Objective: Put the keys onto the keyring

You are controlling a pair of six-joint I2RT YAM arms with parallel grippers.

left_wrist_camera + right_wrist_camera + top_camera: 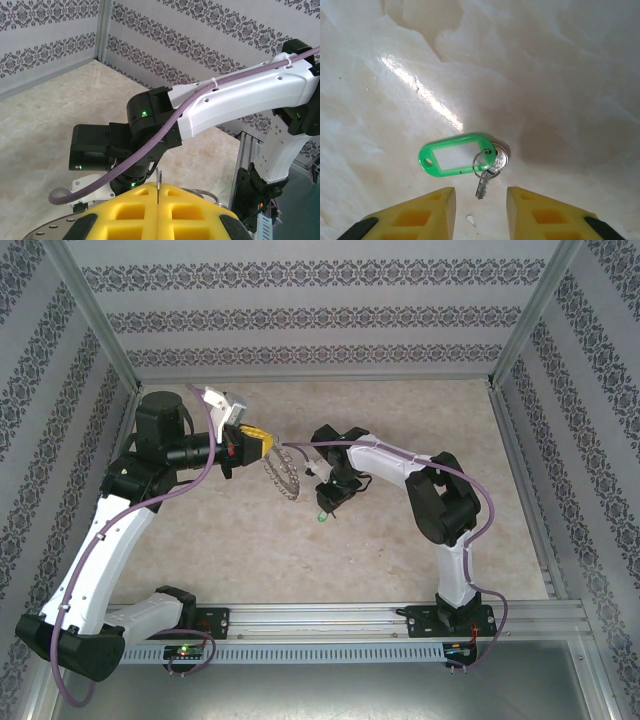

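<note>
The keys (487, 170) lie flat on the marble table: a short silvery blade on a small wire loop, joined to a bright green tag (452, 156). My right gripper (480, 196) hangs open just above them, the blade tip lying between its yellow fingers (427, 212). From above, the keys (323, 517) show as a green speck below the right gripper (327, 500). My left gripper (260, 445) is shut on the keyring (284, 476), holding it off the table. In the left wrist view the keyring's thin edge (159, 179) sticks up between the closed yellow fingers (125, 210).
The right arm's dark wrist and white link (240, 95) sit close in front of the left gripper. Patterned walls and an aluminium frame (520, 470) enclose the table. A purple cable (150, 150) runs along the right arm.
</note>
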